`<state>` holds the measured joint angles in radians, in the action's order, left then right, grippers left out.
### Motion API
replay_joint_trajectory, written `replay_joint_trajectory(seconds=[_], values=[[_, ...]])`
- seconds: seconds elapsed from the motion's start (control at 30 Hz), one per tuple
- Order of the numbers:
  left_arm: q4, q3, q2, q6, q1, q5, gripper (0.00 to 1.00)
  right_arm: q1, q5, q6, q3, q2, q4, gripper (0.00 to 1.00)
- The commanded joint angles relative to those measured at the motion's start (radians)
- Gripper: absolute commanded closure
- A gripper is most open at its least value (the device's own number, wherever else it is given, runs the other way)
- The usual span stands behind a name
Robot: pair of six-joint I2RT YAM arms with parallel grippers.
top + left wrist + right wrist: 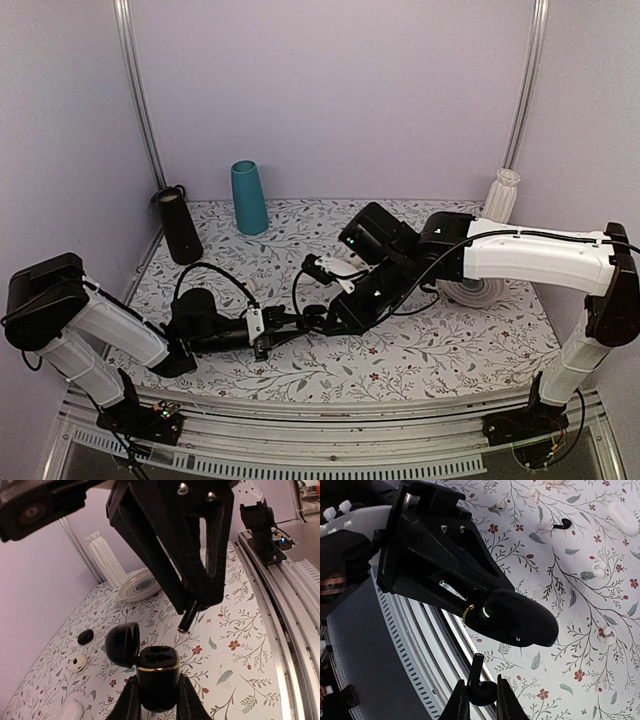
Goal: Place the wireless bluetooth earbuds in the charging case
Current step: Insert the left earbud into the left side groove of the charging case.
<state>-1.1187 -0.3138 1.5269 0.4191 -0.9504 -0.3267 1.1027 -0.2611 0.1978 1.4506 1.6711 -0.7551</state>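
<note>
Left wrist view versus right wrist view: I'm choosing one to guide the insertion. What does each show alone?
Only the left wrist: the charging case with open sockets, and a white vase. Only the right wrist: a loose earbud lying on the cloth. Both: the left gripper clamping the case, the right gripper pinching the held earbud close by.

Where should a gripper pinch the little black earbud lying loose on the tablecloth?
On the loose earbud, probably the rounded head, from straight above: it lies flat, thin stem out sideways, and that leaves the stem free for the charging case.
</note>
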Motion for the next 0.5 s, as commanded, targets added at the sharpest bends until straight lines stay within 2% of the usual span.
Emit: replay_joint_trajectory(seconds=[0.0,0.47], values=[[-0.052,-0.010,0.012,0.013,-0.024,0.009,1.00,-0.007,-0.024,-0.012,0.028,0.018,-0.018,0.93],[0.000,-0.037,0.018,0.041,-0.044,0.001,1.00,-0.014,-0.053,-0.017,0.059,0.053,-0.016,0.93]])
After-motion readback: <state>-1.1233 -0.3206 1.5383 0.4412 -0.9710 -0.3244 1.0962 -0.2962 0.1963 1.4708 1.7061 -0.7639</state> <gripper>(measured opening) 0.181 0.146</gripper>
